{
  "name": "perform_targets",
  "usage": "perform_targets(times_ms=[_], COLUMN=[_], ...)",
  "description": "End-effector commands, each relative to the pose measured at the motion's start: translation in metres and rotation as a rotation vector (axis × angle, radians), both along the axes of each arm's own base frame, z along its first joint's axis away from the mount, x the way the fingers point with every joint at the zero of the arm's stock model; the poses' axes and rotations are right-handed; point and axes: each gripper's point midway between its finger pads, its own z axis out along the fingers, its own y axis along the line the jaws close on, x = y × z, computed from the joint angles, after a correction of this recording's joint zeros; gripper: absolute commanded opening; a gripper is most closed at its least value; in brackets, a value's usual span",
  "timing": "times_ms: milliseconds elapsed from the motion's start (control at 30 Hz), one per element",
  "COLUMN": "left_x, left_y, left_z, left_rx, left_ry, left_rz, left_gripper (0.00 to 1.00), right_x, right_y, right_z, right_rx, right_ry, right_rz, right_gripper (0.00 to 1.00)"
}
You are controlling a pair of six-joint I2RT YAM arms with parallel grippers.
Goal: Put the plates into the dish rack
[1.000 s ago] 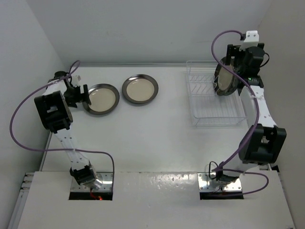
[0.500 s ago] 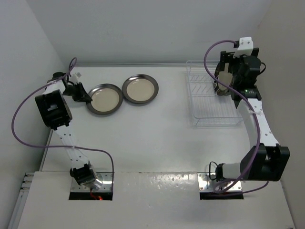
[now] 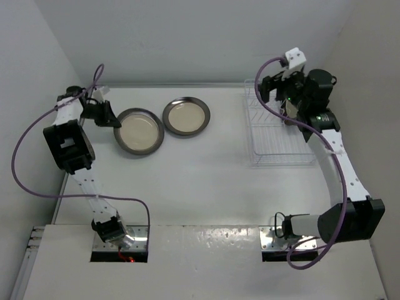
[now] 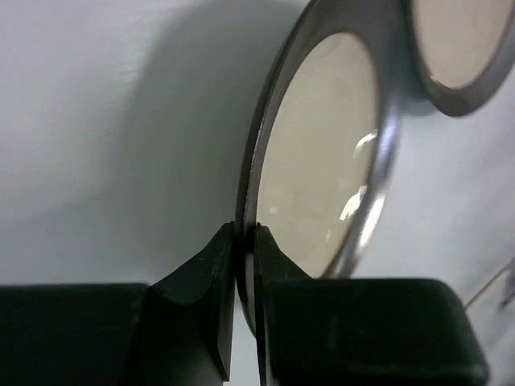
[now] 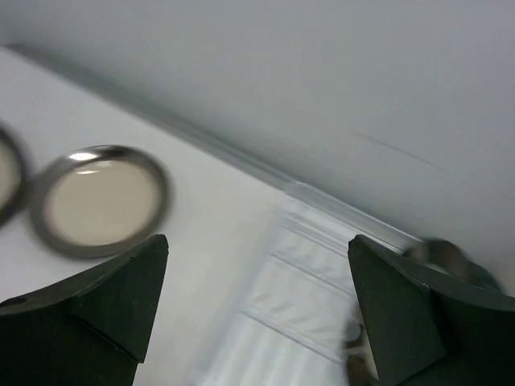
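Left wrist: left pincer (image 4: 244,233) clamps the rim of a plate (image 4: 314,161), likely to stand it upright for slotting; right pincer (image 5: 253,265) gapes empty over the dish rack (image 5: 298,289)

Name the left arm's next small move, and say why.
Likely raise the left claw slightly to tip the left plate further up off the table. Its fingers are shut on that plate's rim, the plate is tilted with that side raised, and the other plate sits close beside it.
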Motion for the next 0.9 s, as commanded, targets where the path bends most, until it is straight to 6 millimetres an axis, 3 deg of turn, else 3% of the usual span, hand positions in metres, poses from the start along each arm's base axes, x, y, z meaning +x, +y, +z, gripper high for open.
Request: perform_targets(times_ms=[0, 33, 100, 133, 167, 233, 333, 400, 467, 567, 667, 867], left_x=[0.002, 0.001, -0.005, -0.013, -0.020, -0.032, -0.048, -0.056, -0.070, -0.074, -0.076, -0.079], left_y=[-0.025, -0.039, -0.054, -0.065, -0.081, -0.099, -0.125, -0.146, -0.165, -0.187, -0.202, -0.219], left_z=[0.130, 0.144, 0.166, 0.186, 0.191, 0.198, 0.213, 0.219, 0.227, 0.237, 0.250, 0.247], left_rx=[0.208, 0.223, 0.272, 0.295, 0.307, 0.307, 0.277, 0.249, 0.192, 0.141, 0.096, 0.033], left_ry=[-0.349, -0.388, -0.459, -0.507, -0.529, -0.560, -0.618, -0.645, -0.690, -0.729, -0.780, -0.772], left_rz=[-0.214, -0.251, -0.312, -0.341, -0.407, -0.489, -0.588, -0.662, -0.754, -0.792, -0.819, -0.852], left_gripper=[0.00, 0.00, 0.00, 0.00, 0.00, 0.00, 0.00, 0.00, 0.00, 0.00, 0.00, 0.00], right_x=[-0.026, -0.034, -0.032, -0.037, -0.032, -0.037, -0.024, -0.019, -0.009, 0.004, 0.002, -0.012], right_y=[0.088, 0.116, 0.135, 0.156, 0.165, 0.193, 0.220, 0.241, 0.250, 0.259, 0.268, 0.291], right_z=[-0.008, -0.007, -0.028, -0.025, -0.041, -0.041, -0.054, -0.052, -0.055, -0.058, -0.058, -0.080], right_rx=[0.081, 0.094, 0.103, 0.104, 0.104, 0.136, 0.146, 0.144, 0.143, 0.186, 0.230, 0.247], right_ry=[0.111, 0.113, 0.160, 0.138, 0.171, 0.181, 0.191, 0.175, 0.182, 0.212, 0.253, 0.314], right_rz=[0.385, 0.466, 0.507, 0.557, 0.570, 0.625, 0.657, 0.688, 0.687, 0.696, 0.751, 0.855], right_gripper=[0.93, 0.93, 0.93, 0.93, 0.93, 0.93, 0.93, 0.93, 0.93, 0.93, 0.93, 0.93])
